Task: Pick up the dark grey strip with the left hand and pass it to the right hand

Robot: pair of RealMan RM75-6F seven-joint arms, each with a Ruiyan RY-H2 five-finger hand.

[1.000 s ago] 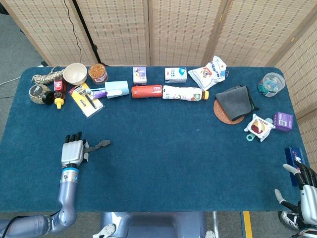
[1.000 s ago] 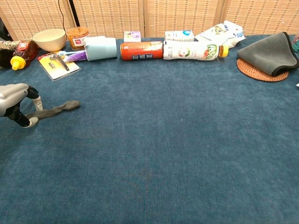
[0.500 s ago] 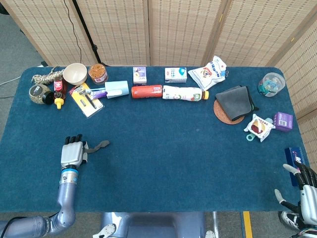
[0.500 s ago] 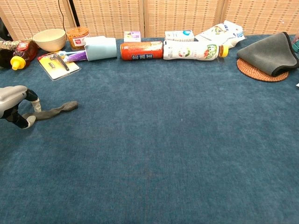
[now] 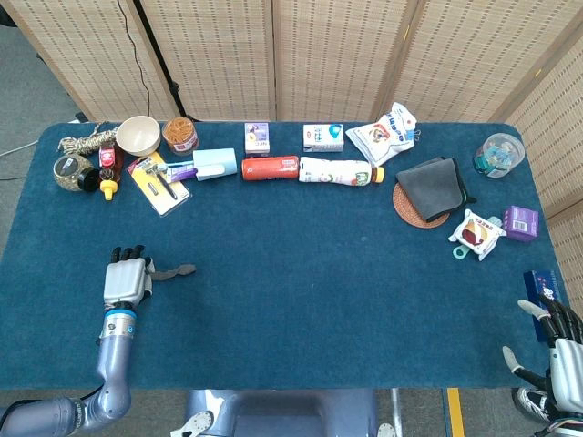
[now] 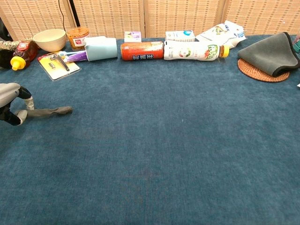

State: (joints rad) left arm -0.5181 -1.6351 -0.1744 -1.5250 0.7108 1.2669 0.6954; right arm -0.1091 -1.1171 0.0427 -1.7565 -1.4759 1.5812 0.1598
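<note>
The dark grey strip [image 5: 175,270] [image 6: 49,111] lies flat on the blue table, pointing right. My left hand [image 5: 126,280] [image 6: 9,101] is at its left end, near the table's left front, and pinches that end between thumb and a finger. My right hand [image 5: 560,350] hangs at the far right front corner, over the table, fingers spread and holding nothing. It shows only in the head view.
A row of things lines the back: bowl [image 5: 138,134], jar [image 5: 180,136], tool card [image 5: 159,181], light blue cup [image 6: 100,48], red can [image 6: 142,50], white bottle [image 6: 194,50], snack bags [image 5: 385,134]. A grey cloth on a coaster [image 5: 428,191] sits at the right.
My left hand has drawn back to the left and toward me, dragging the strip along the table with it. The right hand has barely moved.
</note>
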